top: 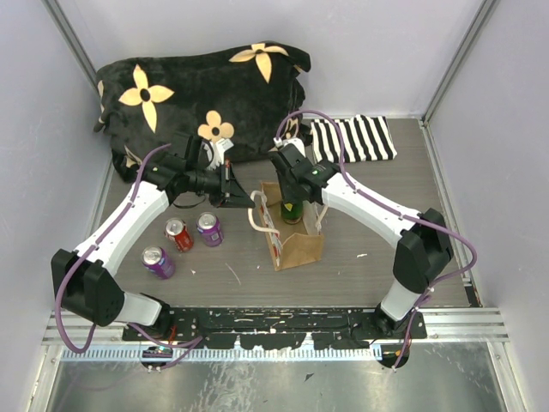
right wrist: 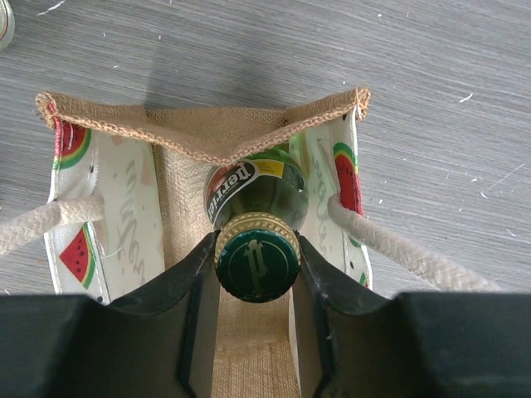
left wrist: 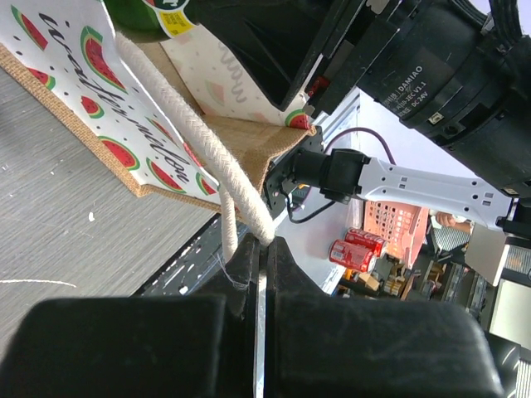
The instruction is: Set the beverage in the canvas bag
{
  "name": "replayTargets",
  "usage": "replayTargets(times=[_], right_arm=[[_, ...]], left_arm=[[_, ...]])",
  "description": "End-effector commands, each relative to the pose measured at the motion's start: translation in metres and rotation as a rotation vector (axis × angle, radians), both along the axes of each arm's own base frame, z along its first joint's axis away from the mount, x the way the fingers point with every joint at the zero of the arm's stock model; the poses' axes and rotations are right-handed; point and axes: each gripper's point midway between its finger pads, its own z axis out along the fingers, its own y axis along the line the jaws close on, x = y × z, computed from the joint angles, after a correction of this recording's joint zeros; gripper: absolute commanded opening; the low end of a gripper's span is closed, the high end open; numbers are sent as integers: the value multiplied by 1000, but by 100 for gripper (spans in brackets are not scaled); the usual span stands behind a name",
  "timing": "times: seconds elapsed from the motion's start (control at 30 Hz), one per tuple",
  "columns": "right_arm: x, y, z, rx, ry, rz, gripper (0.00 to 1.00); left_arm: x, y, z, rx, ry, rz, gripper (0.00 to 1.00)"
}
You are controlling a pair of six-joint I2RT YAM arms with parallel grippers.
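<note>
The canvas bag stands upright mid-table, tan with watermelon prints on its white outer side panels. The beverage, a green glass bottle with a green cap, hangs upright inside the bag's mouth. My right gripper is above it, its fingers pressed against both sides of the cap. In the top view the bottle shows just under the right gripper. My left gripper is shut on the bag's cream rope handle and holds it out to the left, at the bag's left rim.
Three drink cans stand left of the bag: red, purple, purple. A big black plush item with yellow flowers fills the back left. A black-and-white striped cloth lies at the back right.
</note>
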Motion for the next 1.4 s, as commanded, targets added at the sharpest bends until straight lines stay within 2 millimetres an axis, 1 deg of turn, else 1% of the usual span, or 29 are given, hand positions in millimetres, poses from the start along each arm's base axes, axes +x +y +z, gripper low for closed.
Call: replayTargets(times=[0.0, 0.1, 0.27, 0.4, 0.43, 0.47, 0.5, 0.53, 0.6, 0.63, 0.7, 0.73, 0.8, 0.87, 0.93, 0.97, 1.03, 1.1, 1.13, 1.23, 1.37], right_arm=[[11, 0, 30, 61, -107, -37, 32], [15, -5, 34, 55, -144, -51, 25], [21, -13, 39, 32, -191, -80, 20], [22, -19, 38, 13, -218, -85, 21], [22, -19, 37, 13, -215, -82, 23], [21, -18, 36, 16, -211, -78, 28], [20, -17, 35, 24, -206, -70, 34], [18, -14, 35, 38, -201, -60, 41], [16, -8, 41, 81, -205, -41, 51], [15, -6, 45, 103, -213, -33, 55], [13, -4, 59, 147, -238, -20, 62], [12, -3, 66, 163, -251, -18, 64], [11, -4, 81, 192, -278, -18, 66], [10, -6, 99, 222, -311, -27, 68], [10, -10, 117, 244, -350, -42, 70], [10, -12, 129, 257, -372, -49, 71], [9, -18, 147, 269, -411, -67, 74], [9, -24, 162, 272, -442, -83, 79], [9, -27, 167, 273, -454, -91, 81], [12, -41, 176, 279, -470, -124, 85], [14, -63, 177, 287, -469, -170, 87]], left_arm=[[-7, -2, 9, -23, -2, -32, 0], [-8, -1, 10, -24, -3, -35, 0], [-9, 0, 10, -20, -10, -39, 0], [-10, 0, 11, -20, -9, -45, 0], [-10, 0, 10, -20, -6, -46, 0], [-10, -1, 12, -23, -9, -48, 0], [-10, -1, 12, -25, -11, -48, 5], [-9, -1, 14, -26, -21, -51, 14], [-6, -1, 21, -29, -69, -58, 34], [-2, -2, 27, -30, -108, -60, 45], [6, -2, 47, -41, -203, -65, 59], [10, -2, 56, -41, -253, -64, 64], [20, 0, 73, -38, -340, -50, 71], [34, 6, 88, -37, -412, -9, 75], [56, 21, 99, -18, -466, 71, 79], [69, 32, 100, 6, -493, 115, 80], [94, 56, 94, 105, -559, 194, 86], [116, 79, 75, 229, -625, 240, 87], [125, 88, 62, 287, -644, 253, 91], [147, 107, 25, 431, -703, 268, 95], [167, 121, -19, 544, -716, 287, 99]])
